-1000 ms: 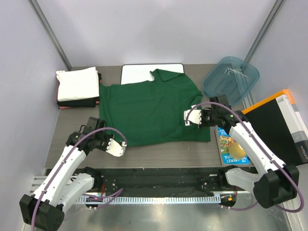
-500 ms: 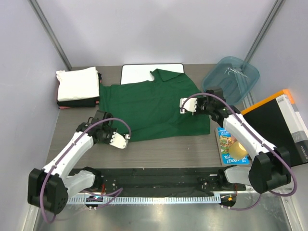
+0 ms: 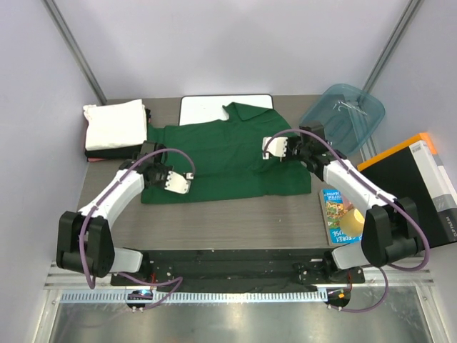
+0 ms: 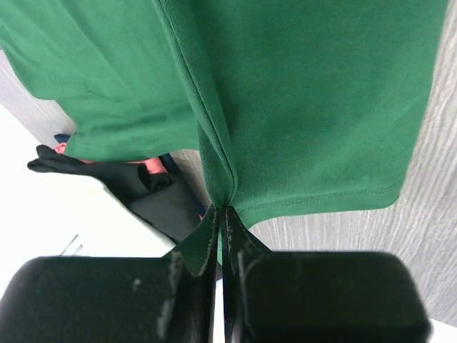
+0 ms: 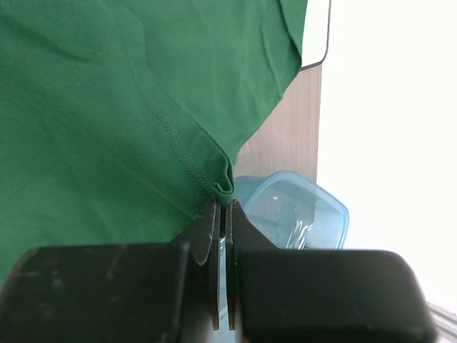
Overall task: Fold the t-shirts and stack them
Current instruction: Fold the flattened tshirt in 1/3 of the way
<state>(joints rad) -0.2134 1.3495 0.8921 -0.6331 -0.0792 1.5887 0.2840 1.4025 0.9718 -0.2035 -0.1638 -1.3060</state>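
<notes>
The dark green collared t-shirt (image 3: 221,153) lies spread in the middle of the table, its near part doubled over. My left gripper (image 3: 176,183) is shut on a pinch of its hem, seen in the left wrist view (image 4: 223,209), with green cloth (image 4: 300,93) hanging from it. My right gripper (image 3: 275,148) is shut on a hem corner over the shirt's right part, seen in the right wrist view (image 5: 223,204), with the cloth (image 5: 107,107) beside it. A folded white t-shirt (image 3: 114,123) lies on a folded black one (image 3: 114,152) at the back left.
A white board with a black rim (image 3: 207,108) lies at the back, under the shirt's collar. A translucent teal tub (image 3: 343,114) stands at the back right and shows in the right wrist view (image 5: 300,214). A colourful book (image 3: 339,214) and a black-and-orange box (image 3: 414,186) lie at the right.
Both grippers have moved away from the near edge toward the back, carrying the green shirt's hem over its body. The shirt's near edge now lies farther back.
</notes>
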